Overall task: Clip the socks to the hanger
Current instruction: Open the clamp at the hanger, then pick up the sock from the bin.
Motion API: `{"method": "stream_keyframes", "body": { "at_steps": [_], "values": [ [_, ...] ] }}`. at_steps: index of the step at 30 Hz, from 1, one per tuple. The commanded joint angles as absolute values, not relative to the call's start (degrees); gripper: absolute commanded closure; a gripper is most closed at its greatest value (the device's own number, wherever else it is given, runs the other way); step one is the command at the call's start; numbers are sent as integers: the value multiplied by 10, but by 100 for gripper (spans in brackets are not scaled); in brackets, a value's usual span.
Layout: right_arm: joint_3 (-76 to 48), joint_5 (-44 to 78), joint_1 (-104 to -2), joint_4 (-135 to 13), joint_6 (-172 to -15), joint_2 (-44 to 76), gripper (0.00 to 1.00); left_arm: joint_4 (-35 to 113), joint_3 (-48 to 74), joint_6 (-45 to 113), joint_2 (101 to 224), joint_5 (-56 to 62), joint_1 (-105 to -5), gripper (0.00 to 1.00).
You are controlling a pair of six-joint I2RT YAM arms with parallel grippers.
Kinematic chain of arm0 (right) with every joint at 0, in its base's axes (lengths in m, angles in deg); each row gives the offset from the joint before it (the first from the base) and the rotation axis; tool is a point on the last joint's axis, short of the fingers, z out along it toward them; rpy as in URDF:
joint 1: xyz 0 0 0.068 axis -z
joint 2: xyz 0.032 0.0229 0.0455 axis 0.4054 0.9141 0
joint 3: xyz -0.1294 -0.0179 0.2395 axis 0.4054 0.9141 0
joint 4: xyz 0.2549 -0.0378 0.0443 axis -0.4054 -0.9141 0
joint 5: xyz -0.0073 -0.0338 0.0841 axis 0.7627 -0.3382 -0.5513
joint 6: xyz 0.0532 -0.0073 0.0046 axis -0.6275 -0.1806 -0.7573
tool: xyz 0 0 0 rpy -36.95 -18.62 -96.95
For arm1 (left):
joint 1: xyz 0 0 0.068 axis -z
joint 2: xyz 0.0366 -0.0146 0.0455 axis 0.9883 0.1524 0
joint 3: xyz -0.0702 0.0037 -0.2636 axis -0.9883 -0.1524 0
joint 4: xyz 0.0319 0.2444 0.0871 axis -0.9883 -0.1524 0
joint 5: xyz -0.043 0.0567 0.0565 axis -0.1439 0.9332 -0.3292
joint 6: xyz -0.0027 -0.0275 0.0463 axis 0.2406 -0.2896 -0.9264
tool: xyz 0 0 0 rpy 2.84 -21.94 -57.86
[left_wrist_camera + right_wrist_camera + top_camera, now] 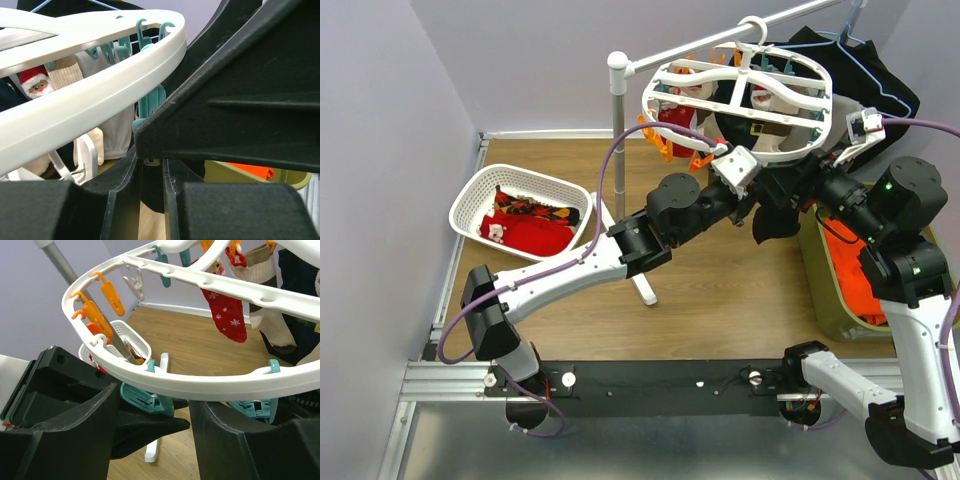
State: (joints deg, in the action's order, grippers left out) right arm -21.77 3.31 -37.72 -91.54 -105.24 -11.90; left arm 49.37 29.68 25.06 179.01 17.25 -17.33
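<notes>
Several patterned socks [227, 315] hang on white oval hanger [200, 385]; right claw [155, 412] spread, left claw [151, 172] nearly closed.

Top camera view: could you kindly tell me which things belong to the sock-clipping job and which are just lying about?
Job: hanger with its clips; loose socks; basket holding them; hung red sock.
Lying about: blue wire hanger; black garment; orange cloth; green bin.

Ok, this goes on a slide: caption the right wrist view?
Right gripper open beneath the white hanger, flanking a teal clip, red sock hanging beyond.
</notes>
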Motion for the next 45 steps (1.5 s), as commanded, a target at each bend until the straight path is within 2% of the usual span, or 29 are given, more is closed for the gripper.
{"method": "stream_keyframes", "body": {
  "at_steps": [1,5,10,11,12,18,21,25,27,31,35,39,45],
  "values": [
    [-208,33,-376,-882,-1049,-113,39,448,332,241,1793,188,-160,89],
    [-200,29,-376,-877,-1050,-112,41,417,362,241,1806,189,-158,89],
    [-196,34,-375,-873,-1050,-115,56,387,373,248,1812,192,-155,85],
    [-196,38,-375,-873,-1051,-116,58,387,368,251,1810,193,-154,82],
    [-196,40,-376,-872,-1051,-117,63,387,366,254,1809,196,-154,75],
    [-186,45,-376,-866,-1058,-122,79,403,331,287,1779,219,-154,48],
    [-178,43,-376,-858,-1064,-126,80,415,309,304,1751,229,-154,39],
    [-169,43,-376,-853,-1068,-130,82,416,274,339,1702,250,-154,37],
    [-166,43,-375,-851,-1069,-130,82,410,241,356,1663,268,-155,32],
    [-160,44,-375,-849,-1070,-132,82,369,186,410,1600,322,-170,29],
    [-159,44,-376,-850,-1068,-134,82,287,132,458,1546,347,-222,27],
    [-156,44,-376,-854,-1066,-137,82,185,96,485,1527,297,-351,25],
    [-159,44,-375,-865,-1056,-141,82,111,48,500,1539,312,-560,25]
  ]
}}
